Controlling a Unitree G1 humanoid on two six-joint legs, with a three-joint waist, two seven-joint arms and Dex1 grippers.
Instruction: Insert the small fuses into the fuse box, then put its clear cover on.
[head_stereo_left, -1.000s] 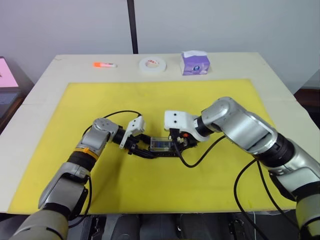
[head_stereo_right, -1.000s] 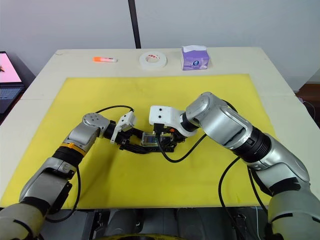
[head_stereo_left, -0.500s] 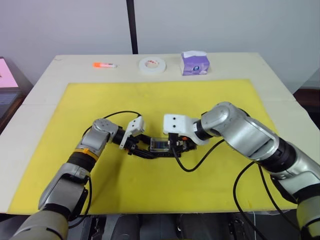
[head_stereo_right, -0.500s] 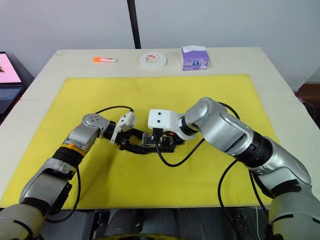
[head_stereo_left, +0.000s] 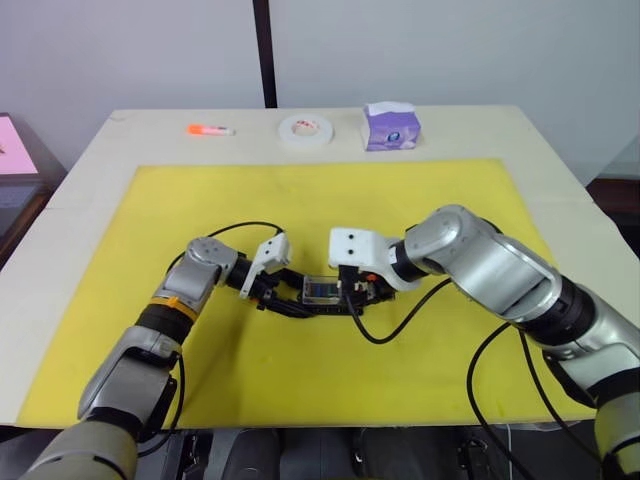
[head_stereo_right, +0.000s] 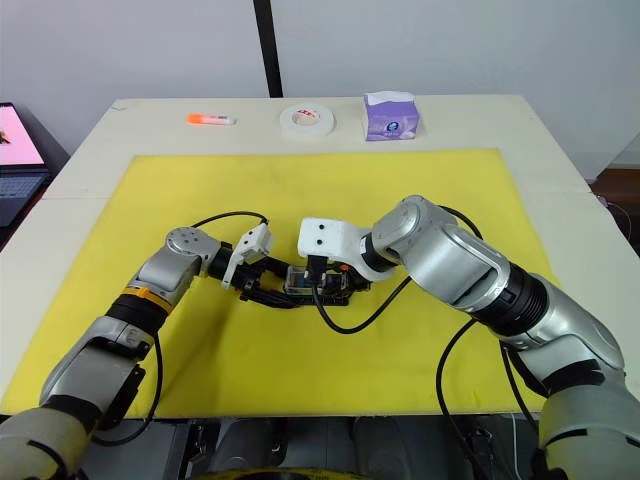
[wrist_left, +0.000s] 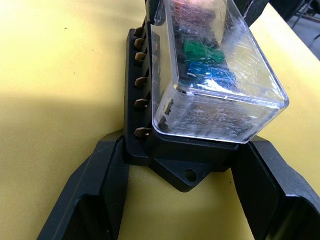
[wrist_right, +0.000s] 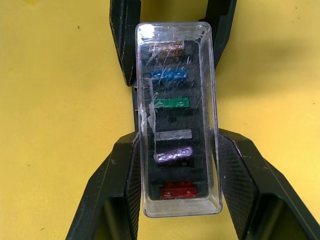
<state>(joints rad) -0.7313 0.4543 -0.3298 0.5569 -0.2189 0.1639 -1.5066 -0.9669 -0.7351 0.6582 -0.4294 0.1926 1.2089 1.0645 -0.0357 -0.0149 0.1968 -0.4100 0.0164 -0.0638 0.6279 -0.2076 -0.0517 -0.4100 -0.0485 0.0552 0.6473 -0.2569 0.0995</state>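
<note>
Both arms are reaching in low over the yellow mat (head_stereo_left: 300, 420), meeting just below the centre of the head-camera frame. The left arm comes in from the lower left, elbow bent, forearm angled up and to the right, and the left gripper (head_stereo_left: 283, 295) has its two black fingers on either side of one end of the fuse box (wrist_left: 172, 167), pressed against the black base. That's a firm pinch, seen close up in the left wrist view.

From the right, the big silver arm sweeps across the frame, wrist turned down, and the right gripper (head_stereo_left: 352, 297) sits on the box's other end. Its fingers (wrist_right: 112, 187) flank the long sides and touch the box.

The fuse box lies flat on the mat between the two grippers, with the clear cover (wrist_right: 178, 117) sitting on top of it. Through the cover the small fuses (wrist_right: 172, 104) stand in a row in their slots: brown, blue, green, grey, purple, red.

Along the top of the frame, on the bare table (head_stereo_left: 500, 130), sit an orange marker (head_stereo_left: 209, 129), a white tape roll (head_stereo_left: 305, 128) and a purple tissue box (head_stereo_left: 390, 127), well apart from the action.
</note>
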